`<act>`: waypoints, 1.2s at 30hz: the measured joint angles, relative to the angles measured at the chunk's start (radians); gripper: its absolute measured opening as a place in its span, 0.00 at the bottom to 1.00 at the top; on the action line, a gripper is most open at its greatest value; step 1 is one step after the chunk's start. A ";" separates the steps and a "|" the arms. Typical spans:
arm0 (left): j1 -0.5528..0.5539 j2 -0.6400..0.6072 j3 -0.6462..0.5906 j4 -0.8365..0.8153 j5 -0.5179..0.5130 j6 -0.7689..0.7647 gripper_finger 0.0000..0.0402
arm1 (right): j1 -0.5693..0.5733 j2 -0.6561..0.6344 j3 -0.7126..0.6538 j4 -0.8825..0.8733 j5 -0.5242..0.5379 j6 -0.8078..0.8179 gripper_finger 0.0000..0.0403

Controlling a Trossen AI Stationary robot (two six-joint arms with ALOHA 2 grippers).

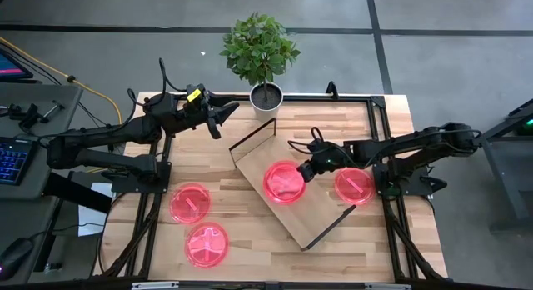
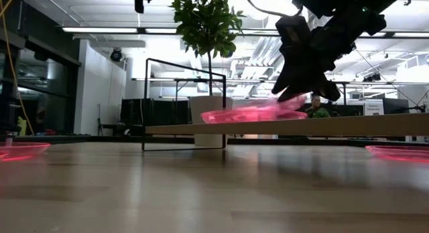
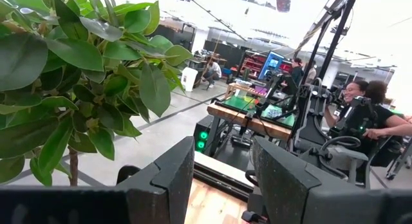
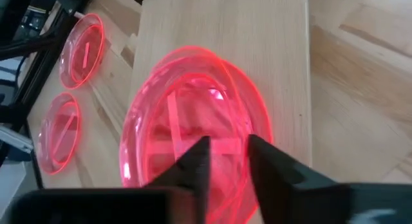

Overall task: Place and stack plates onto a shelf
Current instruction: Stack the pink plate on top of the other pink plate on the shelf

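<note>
A stack of pink-red plates [image 1: 283,182] sits on the middle of the light-wood shelf [image 1: 315,217], which lies slantwise on the table. My right gripper [image 1: 306,171] is at the stack's right edge, opening to let go of the top plate [image 4: 193,108]. In the low view that plate [image 2: 251,112] lies tilted over the shelf board [image 2: 335,126]. One more plate [image 1: 354,186] rests on the table right of the shelf, and two plates [image 1: 190,202] [image 1: 206,244] rest on the left. My left gripper [image 1: 218,117] hangs open in the air near the plant, touching nothing. My right gripper is releasing the top plate's rim [image 4: 226,147] from between its two fingers, on the side toward the table's right edge. The fingers [image 2: 295,92] slant down from above and from the right. The side by the fingers is raised a little; the opposite side rests on the stack below.
A potted plant [image 1: 260,48] stands at the table's far edge, its white pot [image 1: 266,96] just beyond the shelf's far end. The black wire frame [image 2: 184,102] rises at the shelf's end. Bare tabletop shows along the near edge [image 1: 275,257]. People sit in the room behind.
</note>
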 joint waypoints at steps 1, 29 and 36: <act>0.000 0.000 0.000 0.000 0.000 0.000 0.37 | 0.000 0.000 0.000 0.000 0.013 -0.001 0.27; -0.010 0.000 0.008 -0.100 0.113 -0.115 0.37 | -0.138 -0.344 -0.001 0.074 0.132 -0.263 0.56; -0.134 0.006 0.147 -0.500 0.285 -0.171 0.34 | -0.138 -0.344 -0.001 0.090 0.120 -0.263 0.56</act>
